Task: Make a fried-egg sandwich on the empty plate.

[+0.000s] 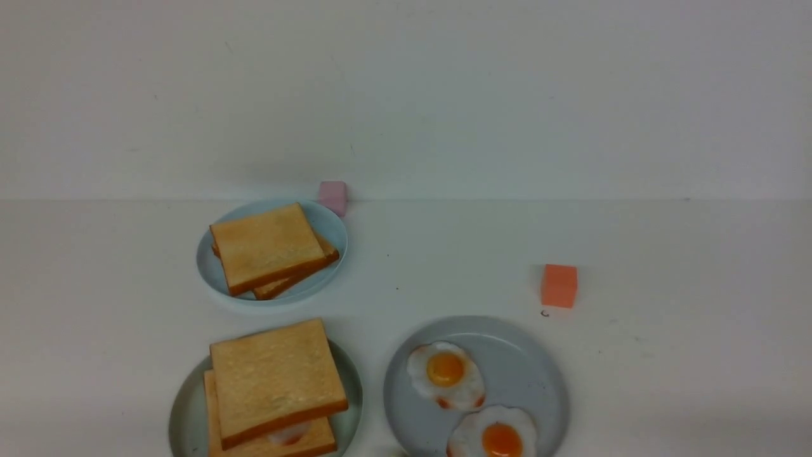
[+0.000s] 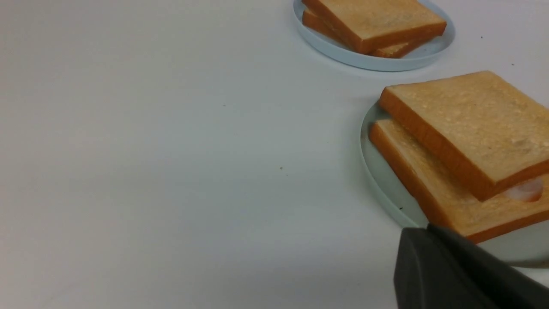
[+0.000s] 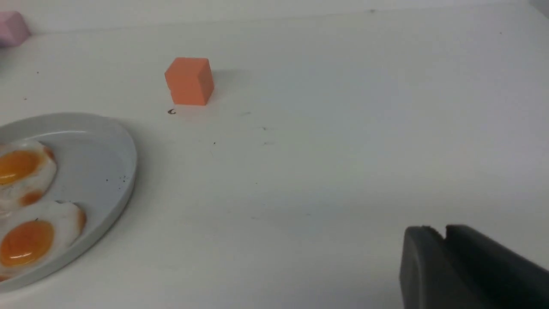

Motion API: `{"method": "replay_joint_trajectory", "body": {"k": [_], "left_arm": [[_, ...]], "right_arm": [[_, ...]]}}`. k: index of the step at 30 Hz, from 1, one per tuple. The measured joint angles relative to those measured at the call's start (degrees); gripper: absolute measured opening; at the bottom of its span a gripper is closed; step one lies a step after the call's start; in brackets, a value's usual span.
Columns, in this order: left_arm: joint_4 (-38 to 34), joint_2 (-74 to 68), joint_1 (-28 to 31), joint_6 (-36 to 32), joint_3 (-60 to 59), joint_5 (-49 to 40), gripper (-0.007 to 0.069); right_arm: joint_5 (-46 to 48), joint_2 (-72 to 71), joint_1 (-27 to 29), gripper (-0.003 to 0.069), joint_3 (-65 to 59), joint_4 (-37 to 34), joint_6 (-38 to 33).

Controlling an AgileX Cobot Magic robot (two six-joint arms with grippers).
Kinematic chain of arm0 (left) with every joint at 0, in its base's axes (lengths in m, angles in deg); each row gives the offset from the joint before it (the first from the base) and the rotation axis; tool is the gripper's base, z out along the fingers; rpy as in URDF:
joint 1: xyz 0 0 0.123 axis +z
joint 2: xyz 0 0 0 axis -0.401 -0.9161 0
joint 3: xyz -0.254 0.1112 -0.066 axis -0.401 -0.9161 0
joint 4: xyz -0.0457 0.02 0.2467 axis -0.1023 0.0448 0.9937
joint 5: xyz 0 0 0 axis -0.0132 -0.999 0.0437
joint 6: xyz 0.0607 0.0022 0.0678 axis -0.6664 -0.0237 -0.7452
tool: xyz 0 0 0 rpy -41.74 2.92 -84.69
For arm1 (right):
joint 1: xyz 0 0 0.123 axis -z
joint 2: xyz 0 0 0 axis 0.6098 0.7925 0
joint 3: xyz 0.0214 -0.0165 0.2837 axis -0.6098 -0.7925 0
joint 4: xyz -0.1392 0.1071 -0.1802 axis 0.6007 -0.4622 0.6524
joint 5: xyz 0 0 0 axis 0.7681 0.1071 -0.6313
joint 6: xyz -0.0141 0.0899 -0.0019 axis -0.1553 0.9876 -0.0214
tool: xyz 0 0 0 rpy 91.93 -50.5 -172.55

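Note:
The fried-egg sandwich (image 1: 273, 390) lies on the pale mint-green plate (image 1: 184, 412) at the front left: two toast slices with a bit of white egg (image 1: 288, 433) showing between them. It also shows in the left wrist view (image 2: 467, 146), on the plate (image 2: 381, 184). My left gripper (image 2: 429, 229) is shut and empty, just beside the plate's near rim. My right gripper (image 3: 441, 229) is partly open and empty over bare table, well to the right of the grey plate (image 3: 107, 171). Neither gripper shows in the front view.
The grey plate (image 1: 526, 368) holds two fried eggs (image 1: 447, 374). A light blue plate (image 1: 330, 228) at the back left holds two toast slices (image 1: 269, 247). A pink cube (image 1: 333, 195) stands behind it. An orange cube (image 1: 559, 285) stands to the right.

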Motion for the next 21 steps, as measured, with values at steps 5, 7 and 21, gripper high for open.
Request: {"method": "replay_joint_trajectory", "body": {"k": [5,7,21], "left_arm": [[0.0,0.0,0.0,0.0,0.0,0.0,0.0013],[0.0,0.0,0.0,0.0,0.0,0.0,0.0014],[0.0,0.0,0.0,0.0,0.0,0.0,0.0024]], "right_arm": [[-0.1,0.0,0.1,0.0101,0.0,0.0,0.0],[-0.1,0.0,0.1,0.0102,0.0,0.0,0.0],[-0.1,0.0,0.1,0.0116,0.0,0.2,0.0]]}}
